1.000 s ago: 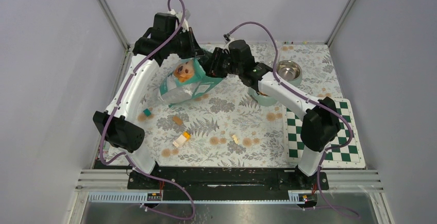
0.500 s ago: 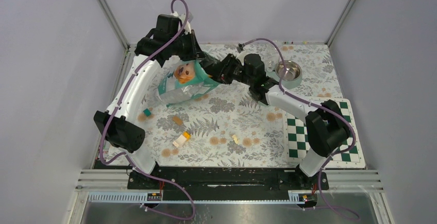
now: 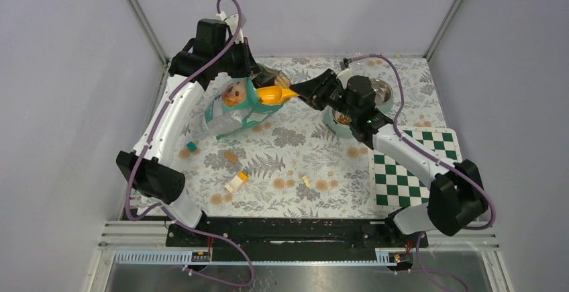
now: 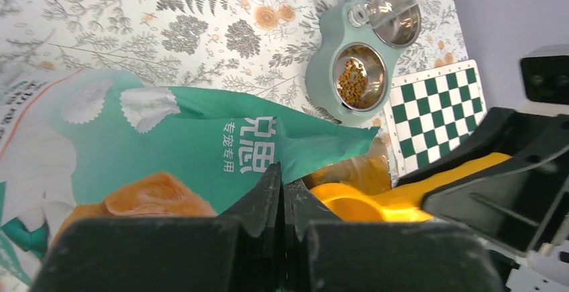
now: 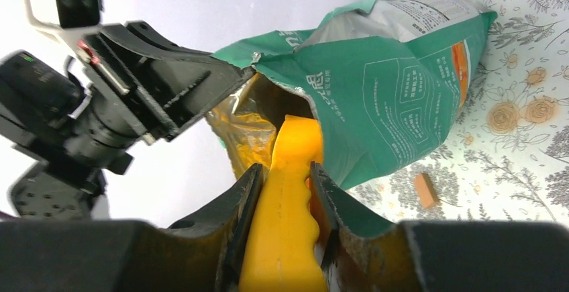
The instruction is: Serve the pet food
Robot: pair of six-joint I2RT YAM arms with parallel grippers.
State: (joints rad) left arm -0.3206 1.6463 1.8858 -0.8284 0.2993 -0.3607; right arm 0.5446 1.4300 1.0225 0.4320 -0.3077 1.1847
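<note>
The teal pet food bag (image 3: 235, 104) with a dog picture lies tilted at the back left. My left gripper (image 3: 253, 77) is shut on its upper rim (image 4: 295, 151) and holds the mouth open. My right gripper (image 3: 298, 92) is shut on the handle of a yellow scoop (image 3: 272, 94). The scoop's (image 5: 295, 137) head reaches into the bag's mouth, so its contents are hidden. Brown pet food (image 4: 351, 79) lies in the near bowl of a teal double feeder (image 4: 322, 70). In the top view the right arm covers most of that feeder (image 3: 335, 123).
The feeder's far steel bowl (image 3: 380, 90) holds no kibble. Small toy blocks lie on the floral mat: a teal one (image 3: 192, 147), a brown one (image 3: 231, 156), a yellow-white one (image 3: 236, 182) and a small yellow one (image 3: 306, 180). A chequered mat (image 3: 429, 171) lies at the right.
My right gripper has drawn back to the right from the bag's mouth, and the yellow scoop now shows between gripper and bag. The left gripper still holds the bag's rim.
</note>
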